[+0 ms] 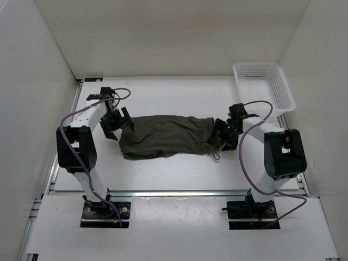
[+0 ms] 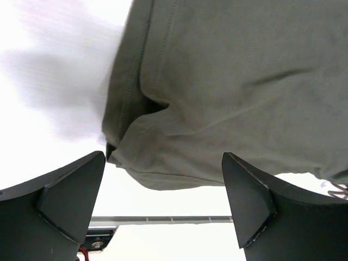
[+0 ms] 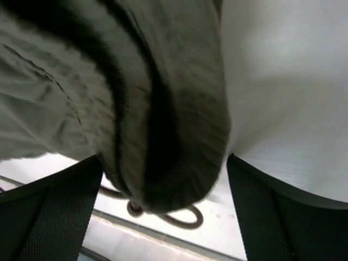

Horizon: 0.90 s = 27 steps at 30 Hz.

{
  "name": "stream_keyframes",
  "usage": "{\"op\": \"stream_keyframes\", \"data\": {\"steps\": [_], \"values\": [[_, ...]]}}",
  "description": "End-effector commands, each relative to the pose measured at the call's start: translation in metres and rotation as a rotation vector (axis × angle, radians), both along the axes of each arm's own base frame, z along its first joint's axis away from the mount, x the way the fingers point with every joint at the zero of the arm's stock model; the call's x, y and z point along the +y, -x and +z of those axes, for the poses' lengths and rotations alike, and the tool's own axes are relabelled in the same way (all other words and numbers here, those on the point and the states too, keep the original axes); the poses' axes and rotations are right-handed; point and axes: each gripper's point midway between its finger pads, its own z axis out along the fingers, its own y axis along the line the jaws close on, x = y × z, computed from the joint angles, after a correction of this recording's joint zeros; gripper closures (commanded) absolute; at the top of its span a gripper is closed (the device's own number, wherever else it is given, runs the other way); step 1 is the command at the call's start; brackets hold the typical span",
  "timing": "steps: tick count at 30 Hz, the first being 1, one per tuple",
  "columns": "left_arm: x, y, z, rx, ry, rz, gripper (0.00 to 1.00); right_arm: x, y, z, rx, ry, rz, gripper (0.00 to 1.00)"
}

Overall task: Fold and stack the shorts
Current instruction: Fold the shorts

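The dark olive-green shorts (image 1: 166,134) lie bunched lengthwise across the middle of the table, waistband to the right. My left gripper (image 1: 118,124) is open at their left end; in the left wrist view the hemmed leg edge (image 2: 217,92) lies just beyond the open fingers (image 2: 250,201). My right gripper (image 1: 223,136) is open at the waistband end; in the right wrist view the ribbed waistband (image 3: 163,119) sits between the two fingers (image 3: 272,217), with the looped drawstring (image 3: 179,217) on the table below it.
A white plastic basket (image 1: 265,85) stands at the back right corner. White walls enclose the table on three sides. A metal rail (image 1: 179,192) runs along the near edge in front of the arm bases.
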Motion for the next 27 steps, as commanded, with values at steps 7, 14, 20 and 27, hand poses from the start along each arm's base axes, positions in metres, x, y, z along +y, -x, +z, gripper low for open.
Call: {"op": "stream_keyframes", "data": {"steps": [7,14,20,27], "values": [[0.007,0.004,0.018,-0.041,-0.02,0.004,0.0,0.001,-0.037,-0.005,-0.116,0.029,-0.063,0.76],[0.006,0.005,0.019,-0.051,-0.013,-0.007,0.0,-0.033,-0.023,0.015,-0.138,0.198,-0.1,1.0],[-0.013,0.011,0.017,-0.049,0.015,-0.057,0.26,-0.072,-0.003,0.054,-0.18,0.387,-0.072,1.0],[-0.048,-0.006,-0.019,-0.002,0.068,-0.103,0.9,-0.066,-0.027,0.104,-0.274,0.421,-0.034,1.0]]}}
